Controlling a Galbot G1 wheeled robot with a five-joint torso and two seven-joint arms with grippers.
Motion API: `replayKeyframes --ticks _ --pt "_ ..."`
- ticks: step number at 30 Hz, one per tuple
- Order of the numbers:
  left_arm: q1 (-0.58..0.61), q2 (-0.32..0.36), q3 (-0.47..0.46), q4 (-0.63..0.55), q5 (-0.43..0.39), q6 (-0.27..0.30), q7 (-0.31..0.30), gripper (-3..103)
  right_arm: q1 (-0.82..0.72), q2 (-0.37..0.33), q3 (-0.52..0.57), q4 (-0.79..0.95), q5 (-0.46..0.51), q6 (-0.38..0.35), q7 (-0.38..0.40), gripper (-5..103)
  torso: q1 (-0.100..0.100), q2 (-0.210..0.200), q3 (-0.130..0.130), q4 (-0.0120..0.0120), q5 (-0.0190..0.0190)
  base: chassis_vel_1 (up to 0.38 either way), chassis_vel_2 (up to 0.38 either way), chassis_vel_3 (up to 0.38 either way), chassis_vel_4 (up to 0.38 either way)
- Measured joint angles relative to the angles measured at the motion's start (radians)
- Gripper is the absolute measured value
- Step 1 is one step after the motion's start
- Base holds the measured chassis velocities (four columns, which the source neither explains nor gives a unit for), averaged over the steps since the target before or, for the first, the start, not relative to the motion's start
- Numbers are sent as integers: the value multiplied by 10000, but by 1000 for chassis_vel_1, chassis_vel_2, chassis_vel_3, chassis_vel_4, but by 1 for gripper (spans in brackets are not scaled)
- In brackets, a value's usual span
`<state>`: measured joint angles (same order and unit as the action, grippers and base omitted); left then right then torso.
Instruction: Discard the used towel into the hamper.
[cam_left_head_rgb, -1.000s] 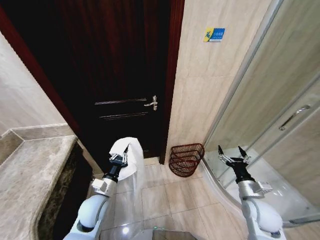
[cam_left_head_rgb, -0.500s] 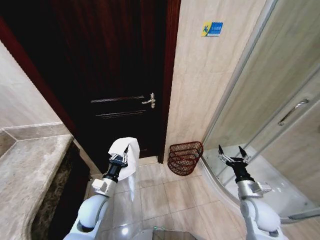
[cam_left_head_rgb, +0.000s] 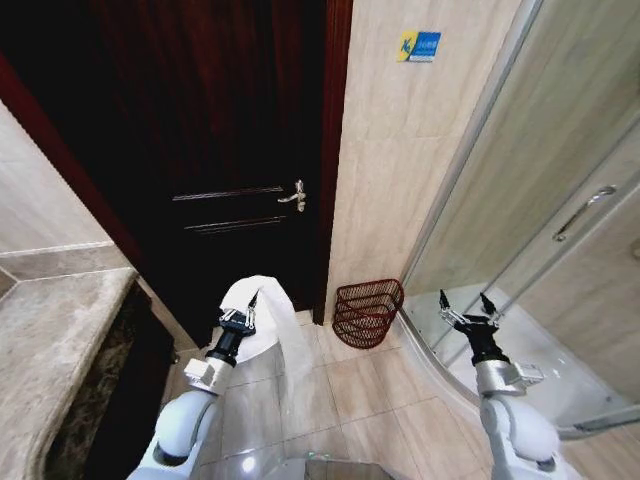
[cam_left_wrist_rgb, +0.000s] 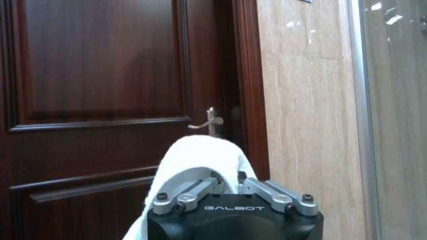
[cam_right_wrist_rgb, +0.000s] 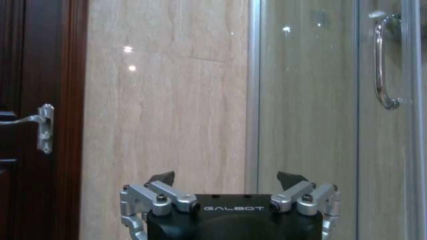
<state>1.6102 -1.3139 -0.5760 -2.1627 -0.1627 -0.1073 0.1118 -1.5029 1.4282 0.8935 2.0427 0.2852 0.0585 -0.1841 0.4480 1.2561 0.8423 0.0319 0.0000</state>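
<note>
Towel (cam_left_head_rgb: 262, 312), white and soft, is held up in the closed left gripper (cam_left_head_rgb: 239, 318), in front of the dark wooden door (cam_left_head_rgb: 215, 130), with one end hanging down toward the floor (cam_left_head_rgb: 350, 400). Past it, the hamper (cam_left_head_rgb: 365, 313) is seen on the floor by the tan wall. The right gripper (cam_left_head_rgb: 469, 312) is held wide open with nothing in it, beside the glass shower (cam_left_head_rgb: 560, 220).

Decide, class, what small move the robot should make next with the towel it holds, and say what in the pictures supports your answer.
Probably carry the left gripper rightward and forward toward the hamper. It is shut on the white towel, which hangs over the floor tiles left of the hamper, not above its rim. The right gripper waits open near the shower.
</note>
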Motion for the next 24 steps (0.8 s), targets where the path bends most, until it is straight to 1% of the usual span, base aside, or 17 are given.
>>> replayKeyframes --ticks 1,4,5,7,9,11,13,18,24 --pt "0 0 0 0 0 0 0 3 0 0 0 0 0 0 0 100 0 0 0 0 0 -90 39 36 -79" --pt "-12 0 1 6 20 -32 3 3 -32 4 -2 20 -2 1 15 100 -107 -247 -136 -1 0 -133 97 102 -134" --pt "-12 0 1 6 20 -32 3 3 -32 4 -2 20 -2 1 15 100 -107 -247 -136 -1 0 -148 121 118 -148" --pt "-13 -2 -7 37 89 -120 27 3 -35 3 -6 34 -6 1 25 100 -171 -403 -220 1 0 -174 137 133 -163" --pt "-12 -2 -12 44 105 -140 34 3 -34 3 -8 35 -9 1 35 100 -187 -443 -241 1 -1 -146 122 134 -178" --pt "-10 -6 -36 53 144 -187 64 3 -11 14 -29 32 -27 13 102 100 -254 -607 -326 -1 0 -158 101 86 -161" --pt "-8 -8 -47 53 154 -205 76 3 -3 15 -38 31 -31 21 109 100 -284 -663 -357 0 1 -146 85 60 -156" --pt "-6 -22 -90 65 166 -252 102 3 31 10 -95 19 -27 56 110 100 -399 -875 -479 1 0 -78 -20 -47 -82" --pt "-13 -23 -104 79 165 -256 104 3 96 -25 -104 -35 -29 57 106 100 -465 -1017 -559 0 0 -61 -123 -104 -36"
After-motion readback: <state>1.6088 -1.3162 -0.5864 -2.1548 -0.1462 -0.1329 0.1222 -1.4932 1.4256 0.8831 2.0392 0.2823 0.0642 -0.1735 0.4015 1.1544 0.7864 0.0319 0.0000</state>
